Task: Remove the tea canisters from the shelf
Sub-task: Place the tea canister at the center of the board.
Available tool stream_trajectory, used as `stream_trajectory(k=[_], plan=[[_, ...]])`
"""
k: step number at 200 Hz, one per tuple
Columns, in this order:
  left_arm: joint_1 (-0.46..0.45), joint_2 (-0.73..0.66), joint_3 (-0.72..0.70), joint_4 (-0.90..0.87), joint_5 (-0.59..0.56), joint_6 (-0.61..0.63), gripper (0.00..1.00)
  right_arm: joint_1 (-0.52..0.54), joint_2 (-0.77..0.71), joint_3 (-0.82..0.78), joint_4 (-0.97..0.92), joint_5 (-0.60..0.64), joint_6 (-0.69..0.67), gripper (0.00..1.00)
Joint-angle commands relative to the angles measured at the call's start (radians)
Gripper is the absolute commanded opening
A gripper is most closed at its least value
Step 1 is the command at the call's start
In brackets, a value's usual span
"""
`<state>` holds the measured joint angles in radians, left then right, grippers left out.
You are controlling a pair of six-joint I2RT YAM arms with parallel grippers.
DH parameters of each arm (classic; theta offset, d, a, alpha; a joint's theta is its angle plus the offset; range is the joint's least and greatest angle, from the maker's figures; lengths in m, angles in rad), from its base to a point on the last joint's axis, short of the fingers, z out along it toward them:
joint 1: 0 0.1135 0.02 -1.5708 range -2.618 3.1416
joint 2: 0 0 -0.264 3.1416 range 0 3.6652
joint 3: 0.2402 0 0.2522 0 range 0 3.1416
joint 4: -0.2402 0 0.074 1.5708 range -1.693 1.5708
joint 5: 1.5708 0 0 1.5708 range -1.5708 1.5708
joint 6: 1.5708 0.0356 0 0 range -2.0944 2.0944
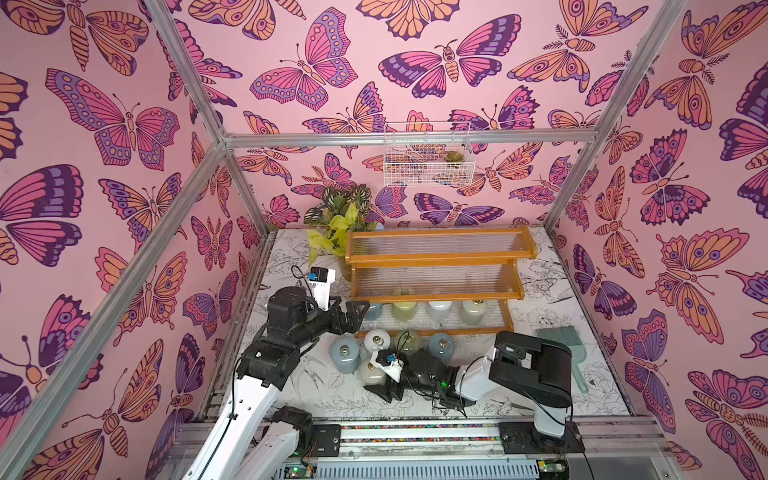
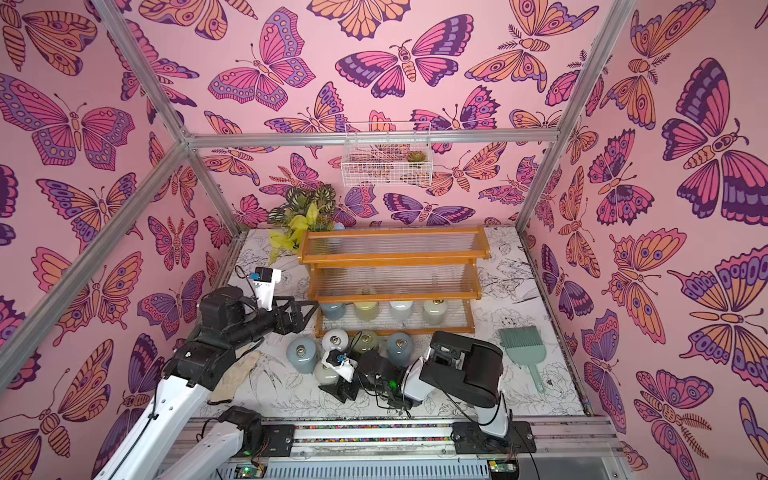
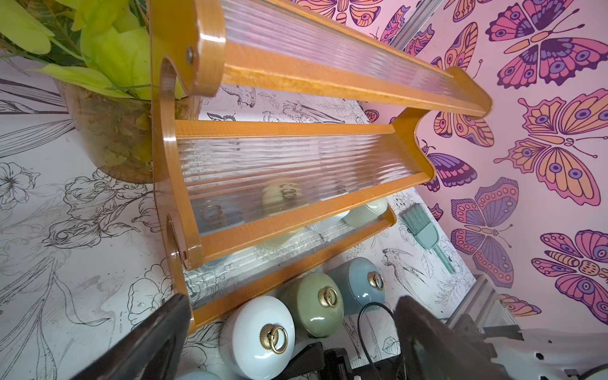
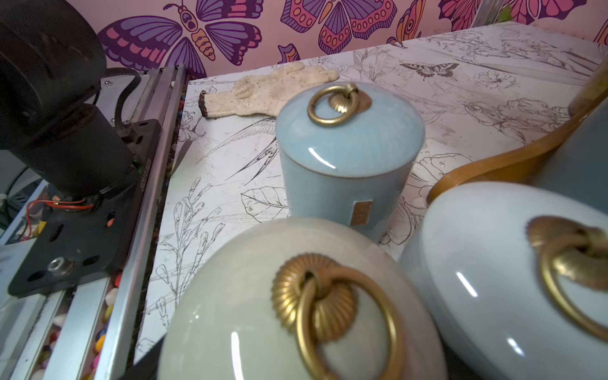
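Holding left fingers [image 3: 148,345] wide apart beside bottom tier of the shelf [image 1: 436,259]. Four canisters [image 1: 438,309] on that tier, five on the desk [image 1: 536,316] in front. Right fingers [image 1: 382,392] by the cream canister [image 1: 370,374]: wide.

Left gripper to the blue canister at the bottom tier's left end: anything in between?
Likely yes: the shelf's side panel at that end stands between the open left gripper and the blue canister, and the middle tier covers it from above.

L pincer [image 3: 292,297] spread nr shelf [image 3: 296,129]; white canister [image 3: 243,325], green canister [image 3: 311,301], blue canister [image 3: 353,283] just in front.
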<state>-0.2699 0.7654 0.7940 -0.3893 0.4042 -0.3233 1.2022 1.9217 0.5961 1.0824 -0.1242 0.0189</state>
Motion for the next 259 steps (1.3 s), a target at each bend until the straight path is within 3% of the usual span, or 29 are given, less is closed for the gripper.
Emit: stream_trajectory(k=[1, 88, 154, 181, 221, 259], plan=[[-0.003, -0.003, 0.0, 0.015, 0.025, 0.001, 1.0, -0.002, 0.009, 0.039, 0.081, 0.037, 0.006, 0.82], [-0.003, 0.004, 0.012, 0.006, 0.029, 0.009, 1.0, 0.0, -0.075, 0.043, -0.048, 0.033, -0.039, 0.93], [-0.003, 0.023, 0.015, 0.003, 0.01, 0.008, 1.0, 0.002, -0.306, 0.023, -0.175, 0.015, -0.039, 0.96], [-0.004, 0.022, 0.011, 0.003, -0.003, 0.015, 1.0, 0.002, -0.431, 0.027, -0.255, 0.117, -0.064, 0.96], [-0.004, 0.015, 0.016, 0.005, -0.001, 0.01, 1.0, -0.017, -0.61, -0.015, -0.338, 0.508, -0.084, 0.97], [-0.005, 0.0, 0.014, 0.004, 0.001, 0.009, 1.0, -0.168, -0.811, -0.157, -0.407, 0.657, 0.045, 0.97]])
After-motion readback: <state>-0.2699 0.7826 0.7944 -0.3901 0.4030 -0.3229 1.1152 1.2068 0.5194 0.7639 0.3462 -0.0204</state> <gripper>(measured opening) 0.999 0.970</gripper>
